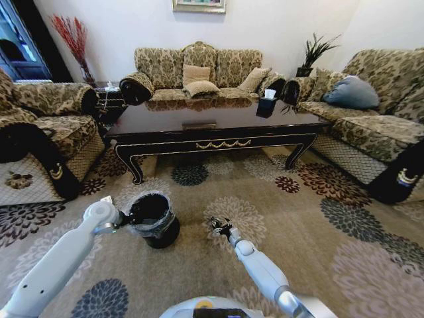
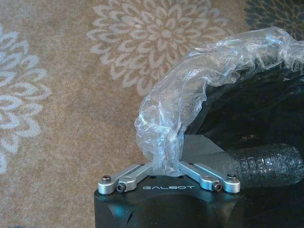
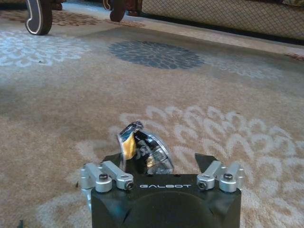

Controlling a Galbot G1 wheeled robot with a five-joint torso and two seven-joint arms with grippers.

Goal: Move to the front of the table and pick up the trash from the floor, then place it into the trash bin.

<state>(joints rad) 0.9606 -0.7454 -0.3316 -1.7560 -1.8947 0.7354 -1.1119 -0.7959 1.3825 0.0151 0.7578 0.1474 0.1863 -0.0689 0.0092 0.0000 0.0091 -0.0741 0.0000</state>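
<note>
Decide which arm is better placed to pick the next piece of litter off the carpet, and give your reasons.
Probably the right. Its end effector sits low over the carpet with a crumpled shiny wrapper between its fingers. The left end effector is at the trash bin, pinching the clear bag liner at the rim.

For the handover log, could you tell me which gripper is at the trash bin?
The left gripper, touching the trash bin's bag-lined rim; the right gripper is apart, low over the floor.
</note>
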